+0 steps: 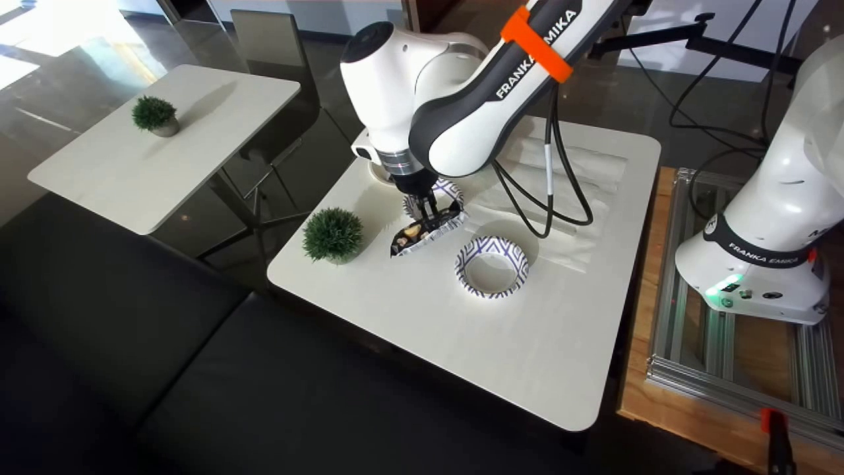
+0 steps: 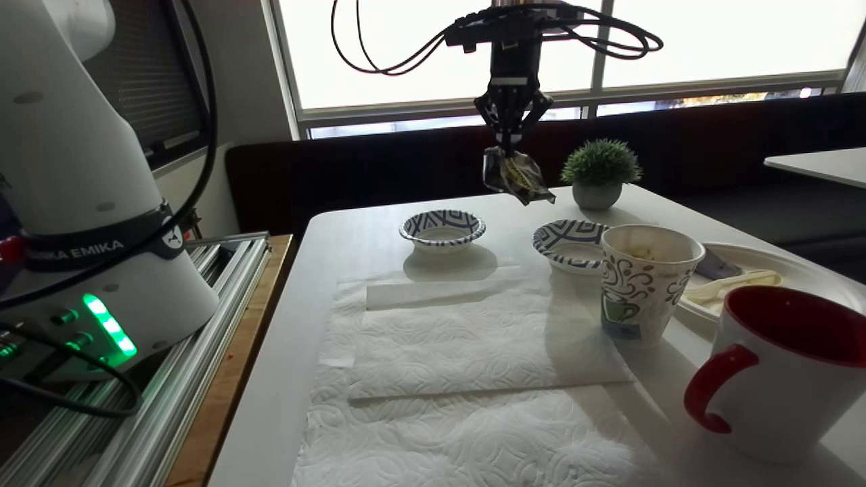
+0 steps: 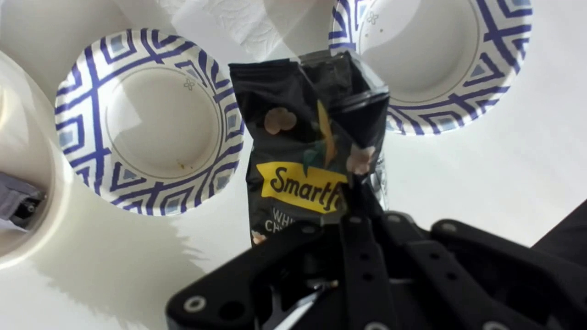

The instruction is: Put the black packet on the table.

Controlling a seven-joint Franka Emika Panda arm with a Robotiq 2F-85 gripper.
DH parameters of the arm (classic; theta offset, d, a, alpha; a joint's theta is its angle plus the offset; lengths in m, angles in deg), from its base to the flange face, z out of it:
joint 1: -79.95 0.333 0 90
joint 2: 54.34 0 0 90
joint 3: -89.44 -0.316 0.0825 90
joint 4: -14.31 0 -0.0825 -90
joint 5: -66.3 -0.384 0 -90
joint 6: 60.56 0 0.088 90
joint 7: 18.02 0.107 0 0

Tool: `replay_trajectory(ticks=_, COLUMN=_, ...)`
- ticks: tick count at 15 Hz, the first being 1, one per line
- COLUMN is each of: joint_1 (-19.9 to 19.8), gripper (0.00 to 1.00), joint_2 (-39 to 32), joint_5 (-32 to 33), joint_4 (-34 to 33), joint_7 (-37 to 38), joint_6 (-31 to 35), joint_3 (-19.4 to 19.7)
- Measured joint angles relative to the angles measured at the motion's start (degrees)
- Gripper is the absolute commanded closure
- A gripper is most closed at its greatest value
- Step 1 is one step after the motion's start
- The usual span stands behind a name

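The hand pinches the black packet above the table, its height hard to judge.

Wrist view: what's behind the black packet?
The upper-right bowl runs partly behind the black packet, and the white table shows beside the packet. The hidden stretch of the bowl's rim, and whatever else the packet covers, can't be seen.
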Motion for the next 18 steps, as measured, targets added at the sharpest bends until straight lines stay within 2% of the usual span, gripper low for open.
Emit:
replay_trajectory(ticks=3, joint_1=0.8, gripper=1.0, joint_2=-1.4, joint_5=3.8, joint_4=-0.8, joint_7=-3.8, joint_6=0.2, joint_3=-0.7)
replay_trajectory(ticks=8, joint_1=1.1, gripper=1.0, joint_2=-5.5, joint_5=6.4, joint_4=-2.5, joint_7=-11.1, joint_6=3.4, joint_3=-1.5)
replay_trajectory(ticks=12, joint_1=1.1, gripper=1.0, joint_2=-9.1, joint_5=9.2, joint_4=-4.2, joint_7=-12.1, joint_6=9.4, joint_3=-1.5)
replay_trajectory(ticks=17, joint_1=1.1, gripper=1.0, joint_2=-12.6, joint_5=9.5, joint_4=-6.1, joint_7=-12.9, joint_6=15.6, joint_3=-1.5)
replay_trajectory(ticks=18, joint_1=1.0, gripper=0.74, joint_2=-13.3, joint_5=9.5, joint_4=-6.4, joint_7=-12.9, joint_6=16.3, joint_3=-1.5)
